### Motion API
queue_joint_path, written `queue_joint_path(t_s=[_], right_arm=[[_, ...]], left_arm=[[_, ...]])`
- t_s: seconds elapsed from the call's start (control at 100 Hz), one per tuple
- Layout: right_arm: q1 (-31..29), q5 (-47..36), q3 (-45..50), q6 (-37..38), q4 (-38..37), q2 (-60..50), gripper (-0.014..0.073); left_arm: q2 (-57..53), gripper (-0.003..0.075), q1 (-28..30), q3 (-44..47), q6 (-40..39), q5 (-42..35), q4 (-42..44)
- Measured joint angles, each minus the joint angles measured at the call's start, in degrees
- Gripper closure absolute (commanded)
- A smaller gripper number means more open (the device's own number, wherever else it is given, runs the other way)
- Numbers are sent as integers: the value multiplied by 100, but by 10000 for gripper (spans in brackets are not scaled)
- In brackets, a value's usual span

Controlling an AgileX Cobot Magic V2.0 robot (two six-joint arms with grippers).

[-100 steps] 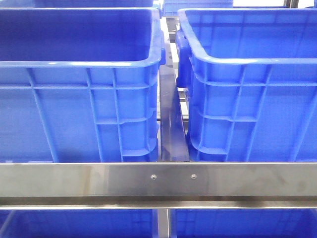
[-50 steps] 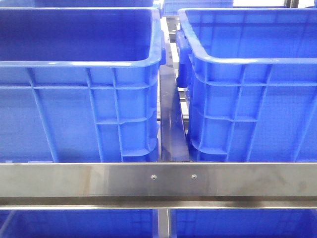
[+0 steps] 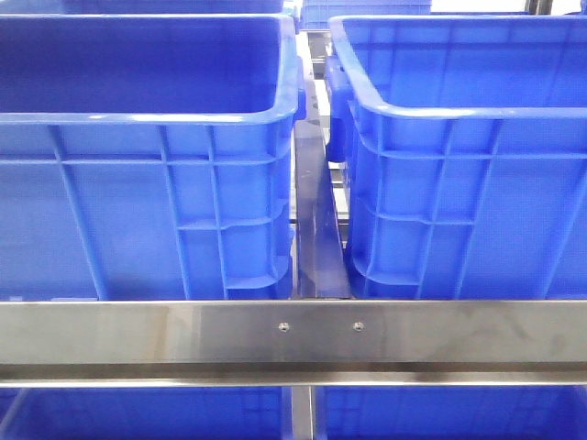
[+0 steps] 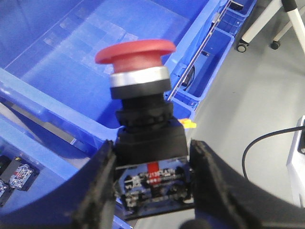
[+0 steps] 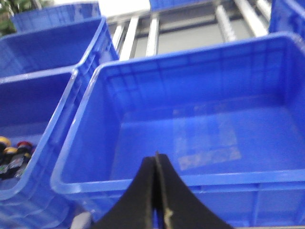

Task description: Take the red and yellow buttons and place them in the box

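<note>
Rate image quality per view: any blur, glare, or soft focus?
Front view: sharp, with glare streaks on the steel rail. Left wrist view: red button held in the left gripper is slightly soft; the fingers blur at the frame edge. Right wrist view: soft throughout, with pale reflections on the blue crate floor.

The left gripper (image 4: 151, 183) has thick, matte black, rough-textured fingers (image 4: 102, 186); the right gripper (image 5: 157, 191) has smooth black, tapering ones.
</note>
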Motion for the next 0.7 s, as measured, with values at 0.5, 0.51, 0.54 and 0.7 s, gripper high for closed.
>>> queue_joint_path(t_s=[0.5,0.51,0.54,0.7], right_arm=[[0,801,-450,0,780,1063,239],[0,801,-450,0,798,1063,239],[0,801,-450,0,881,1063,176],[0,776,-450,-55,1622,1103,68]], left_arm=[[0,739,0,0,0,0,0],[0,739,0,0,0,0,0],[0,739,0,0,0,0,0],[0,739,0,0,0,0,0]])
